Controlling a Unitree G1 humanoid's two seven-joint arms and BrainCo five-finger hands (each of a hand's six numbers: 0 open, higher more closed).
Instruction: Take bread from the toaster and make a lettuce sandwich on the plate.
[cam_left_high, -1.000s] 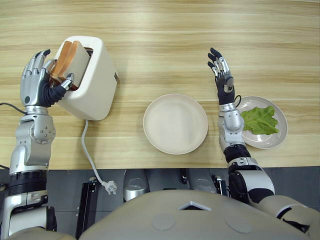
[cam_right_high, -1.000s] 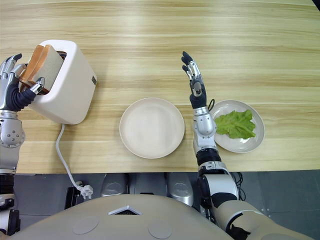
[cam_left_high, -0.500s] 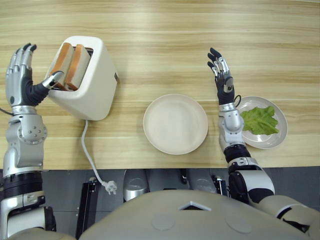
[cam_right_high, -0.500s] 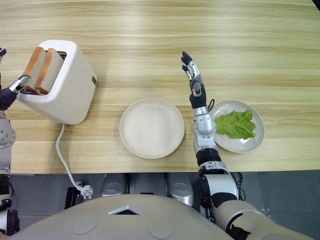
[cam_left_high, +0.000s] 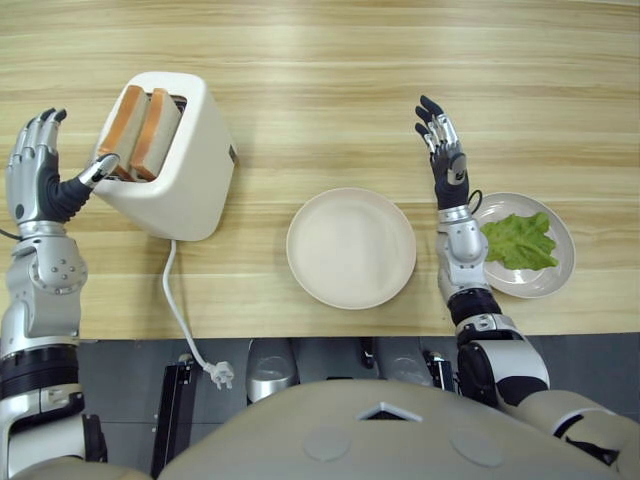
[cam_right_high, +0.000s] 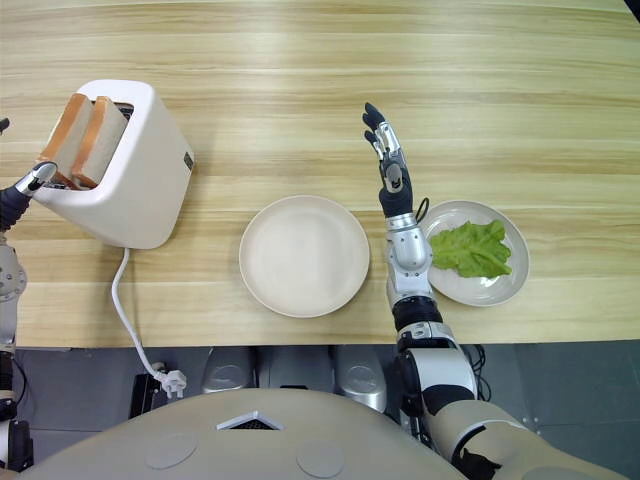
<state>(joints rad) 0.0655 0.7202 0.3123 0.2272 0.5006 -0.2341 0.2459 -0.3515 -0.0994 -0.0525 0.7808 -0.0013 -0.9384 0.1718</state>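
Observation:
A white toaster stands on the wooden table at the left, with two bread slices sticking up from its slots. My left hand is open just left of the toaster, one fingertip close to the nearer slice. An empty cream plate sits in the middle. A lettuce leaf lies on a smaller plate at the right. My right hand is open and upright between the two plates, holding nothing.
The toaster's white cord runs off the table's front edge, its plug hanging below. The far half of the wooden table is bare except for the toaster.
My left hand let go of the bread slices and drew back to the left of the toaster, fingers opening. The slices stay in the slots. My right hand has not moved.

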